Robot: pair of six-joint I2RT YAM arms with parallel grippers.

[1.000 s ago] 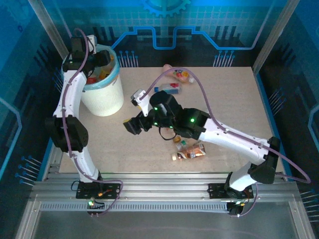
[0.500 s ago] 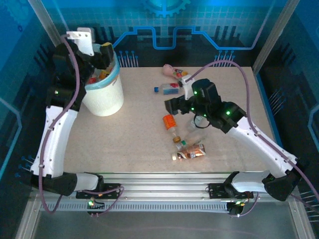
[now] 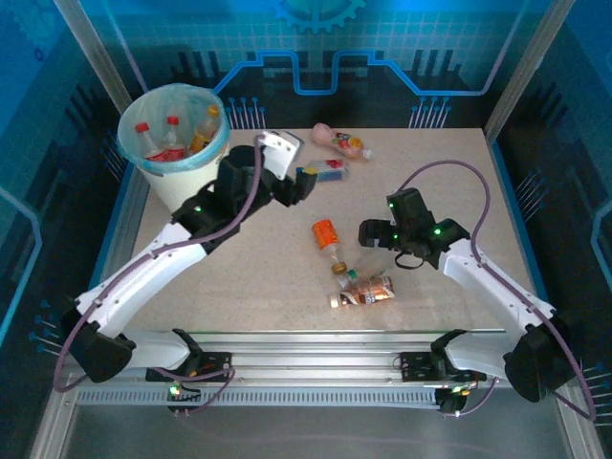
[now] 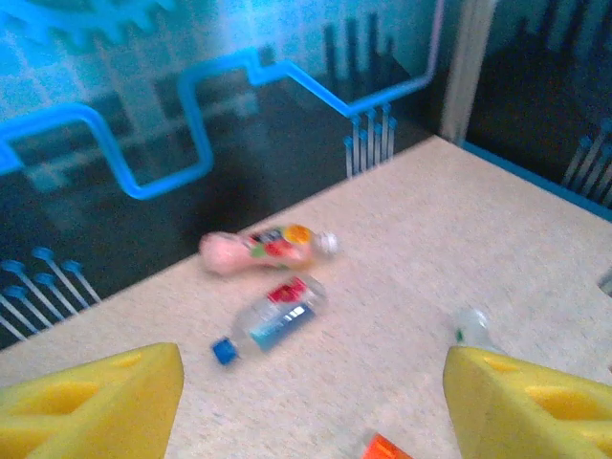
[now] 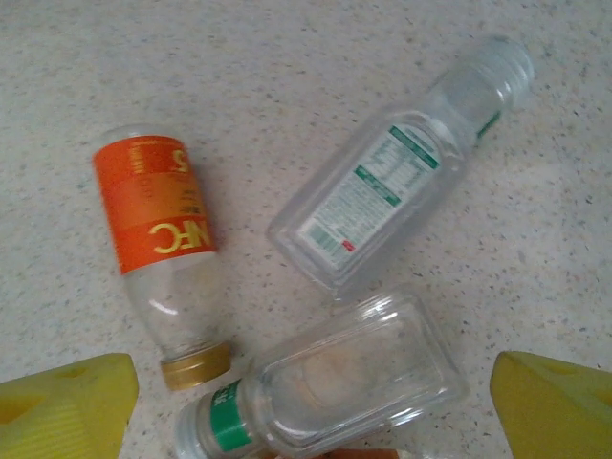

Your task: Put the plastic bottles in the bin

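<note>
Overhead view | right pincer (image 3: pixel 369 233) open, empty | clear orange-labelled plastic bottle (image 3: pixel 326 235) at its 9 o'clock, axis 11-to-5 | right arm (image 3: pixel 488 279) nearer | left pincer (image 4: pixel 311 402) open, empty

The bin (image 3: pixel 170 187) stands behind-left of the loose bottles (image 3: pixel 326 233).

Glossy clear plastic bottles (image 5: pixel 382 206) beneath my right claw (image 5: pixel 311 406), matt speckled tabletop (image 5: pixel 287 57) under them, my pads (image 5: pixel 57 406) matt yellow, foam-like
</note>
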